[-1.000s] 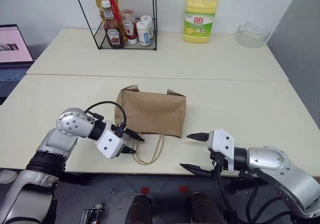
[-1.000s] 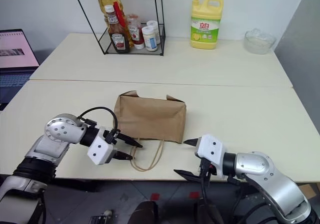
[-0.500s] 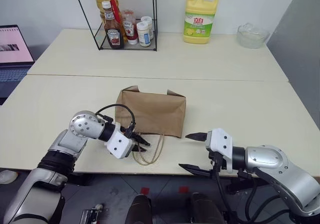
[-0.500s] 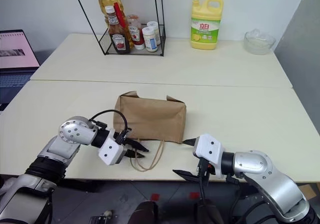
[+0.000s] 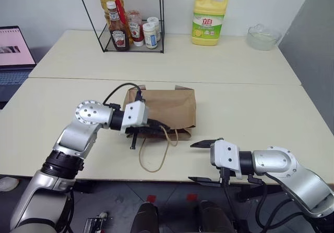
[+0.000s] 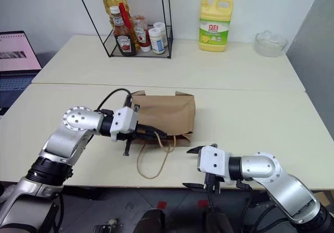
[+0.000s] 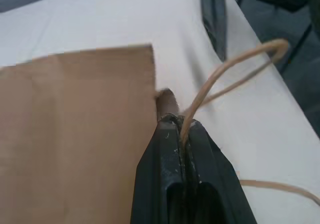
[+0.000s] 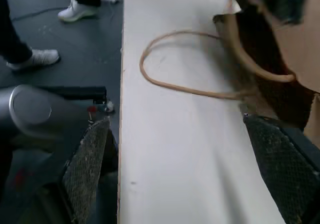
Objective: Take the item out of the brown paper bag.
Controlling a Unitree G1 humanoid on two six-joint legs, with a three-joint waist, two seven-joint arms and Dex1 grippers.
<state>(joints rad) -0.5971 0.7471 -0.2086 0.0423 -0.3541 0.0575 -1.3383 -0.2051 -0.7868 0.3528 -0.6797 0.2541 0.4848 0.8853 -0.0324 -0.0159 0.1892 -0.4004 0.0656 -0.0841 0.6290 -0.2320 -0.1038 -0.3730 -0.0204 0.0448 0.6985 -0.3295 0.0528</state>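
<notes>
- In the left wrist view, the left tool was seen clenched on a cord handle of the brown paper bag.
- The right tool was seen spread wide at the counter edge.

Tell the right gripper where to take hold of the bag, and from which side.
Grip the free cord handle lying looped on the table at the bag mouth, coming from the right. The left gripper, jaws shut, already pinches the other handle, lifting the mouth; the right gripper waits open nearby.
</notes>
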